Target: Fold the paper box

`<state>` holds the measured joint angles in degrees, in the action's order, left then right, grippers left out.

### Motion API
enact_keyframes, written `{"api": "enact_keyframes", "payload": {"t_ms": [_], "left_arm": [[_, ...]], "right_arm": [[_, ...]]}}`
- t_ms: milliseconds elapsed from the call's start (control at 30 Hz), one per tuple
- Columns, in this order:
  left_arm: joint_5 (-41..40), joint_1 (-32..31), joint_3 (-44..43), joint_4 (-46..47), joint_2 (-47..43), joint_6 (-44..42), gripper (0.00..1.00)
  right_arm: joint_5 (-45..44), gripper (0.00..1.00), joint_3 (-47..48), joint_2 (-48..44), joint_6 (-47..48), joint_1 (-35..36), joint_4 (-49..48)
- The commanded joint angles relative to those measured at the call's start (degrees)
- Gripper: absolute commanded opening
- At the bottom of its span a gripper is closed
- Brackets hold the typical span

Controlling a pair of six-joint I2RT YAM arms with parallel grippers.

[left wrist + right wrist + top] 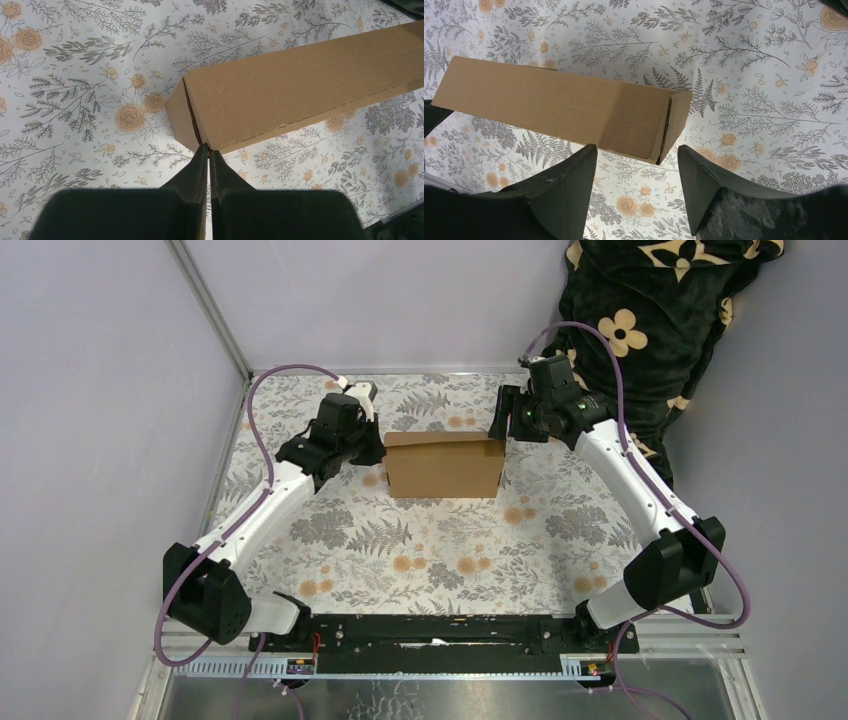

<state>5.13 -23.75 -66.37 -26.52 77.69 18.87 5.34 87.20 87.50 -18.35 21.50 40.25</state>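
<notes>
Top external: paper box (445, 466) between pinched left tool (374, 452), gaping right tool (502, 423)

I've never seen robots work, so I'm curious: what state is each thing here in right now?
paper box: folded into a box, lid not fully shut.
left gripper: shut, tips at the box's end corner, holding nothing.
right gripper: open, at the box's other end, gripping nothing.
dark flowered blanket: bunched up, hanging at the far right.

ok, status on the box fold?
Left end effector shut, tips at paper box corner. Right end effector open beside its other end. Box folded, lid not fully shut; nothing blocking.
</notes>
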Motion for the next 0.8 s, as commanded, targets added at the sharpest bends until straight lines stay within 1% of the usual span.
{"api": "enact_keyframes", "payload": {"t_ms": [0, 67, 200, 300, 433, 533, 633, 767], "left_arm": [[0.9, -0.5, 0.4, -0.7, 1.4, 0.1, 0.05], [0.9, -0.5, 0.4, -0.7, 1.5, 0.1, 0.05], [0.9, -0.5, 0.3, -0.7, 1.6, 0.1, 0.05], [1.0, -0.5, 0.4, -0.8, 1.5, 0.1, 0.08], [1.0, -0.5, 0.3, -1.1, 1.2, 0.2, 0.24], [1.3, -0.5, 0.0, -1.6, 0.9, 0.5, 0.42], [2.0, -0.5, -0.3, -2.3, 0.2, 0.6, 0.49], [2.9, -0.5, -0.8, -3.1, -0.6, 0.6, 0.51]], "right_arm": [[0.6, 0.68, -0.6, 0.5, -1.2, -0.4, -2.4], [0.8, 0.68, -1.2, 0.8, -1.3, -0.5, -2.8], [1.3, 0.65, -2.9, 1.2, -1.3, -0.6, -3.5], [1.8, 0.6, -4.1, 1.2, -1.3, -0.6, -4.0], [2.0, 0.57, -5.3, 0.9, -1.2, -0.6, -4.5], [2.0, 0.55, -6.1, 1.0, -1.2, -0.6, -4.8], [2.0, 0.54, -7.0, 1.2, -1.0, -0.6, -5.0], [1.7, 0.54, -8.2, 1.4, -0.8, -0.6, -5.2]]}}
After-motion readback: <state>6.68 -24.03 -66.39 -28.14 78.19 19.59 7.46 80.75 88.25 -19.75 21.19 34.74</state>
